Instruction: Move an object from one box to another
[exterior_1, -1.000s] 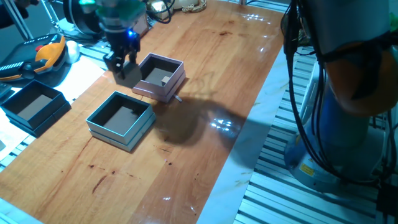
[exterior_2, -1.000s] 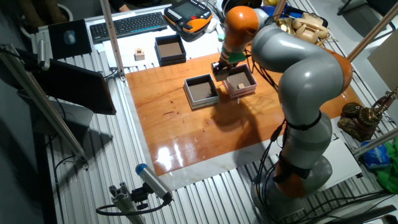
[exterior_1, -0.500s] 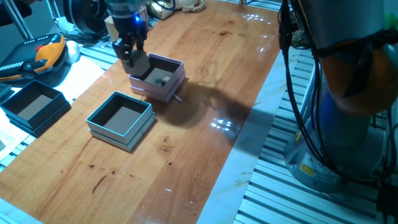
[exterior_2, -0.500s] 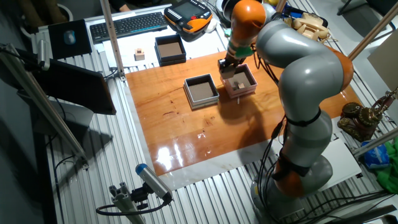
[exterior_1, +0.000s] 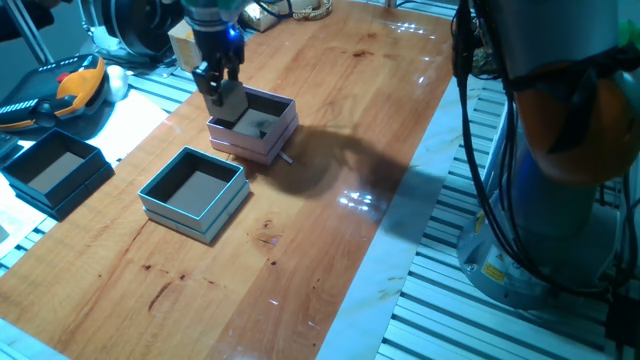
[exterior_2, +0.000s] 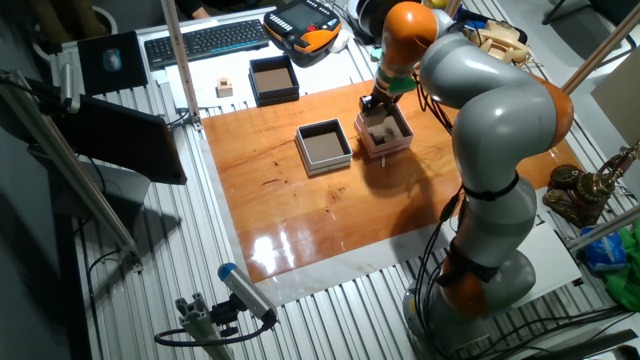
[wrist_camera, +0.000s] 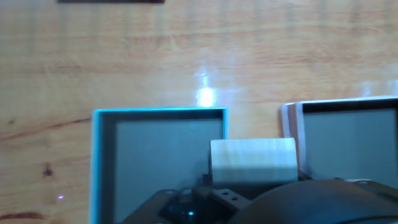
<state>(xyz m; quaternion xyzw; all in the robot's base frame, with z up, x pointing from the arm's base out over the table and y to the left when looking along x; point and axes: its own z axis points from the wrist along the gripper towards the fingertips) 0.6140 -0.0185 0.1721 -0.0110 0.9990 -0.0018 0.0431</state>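
Observation:
The teal-blue box (exterior_1: 195, 190) sits near the table's left edge and its brown inside looks empty. It also shows in the other fixed view (exterior_2: 324, 146) and the hand view (wrist_camera: 158, 155). The pink-lilac box (exterior_1: 257, 125) stands just beyond it, also seen in the other views (exterior_2: 386, 133) (wrist_camera: 348, 140). A small block (exterior_1: 262, 128) lies inside the pink box. My gripper (exterior_1: 224, 98) (exterior_2: 374, 106) hangs over the pink box's far-left rim. In the hand view a pale wooden block (wrist_camera: 252, 160) sits right at the fingers, so the gripper looks shut on it.
A black square box (exterior_1: 55, 170) (exterior_2: 273, 80) lies off the wood on the left. A small wooden cube (exterior_2: 224, 88) sits on a white sheet by a keyboard (exterior_2: 210, 38). An orange and black pendant (exterior_1: 60, 95) lies at the far left. The arm's base (exterior_2: 480, 270) stands at the table's right edge.
My gripper has moved from the gap beside the pink box's left wall, away from the teal box, to over the pink box's far-left rim. The boxes have not moved.

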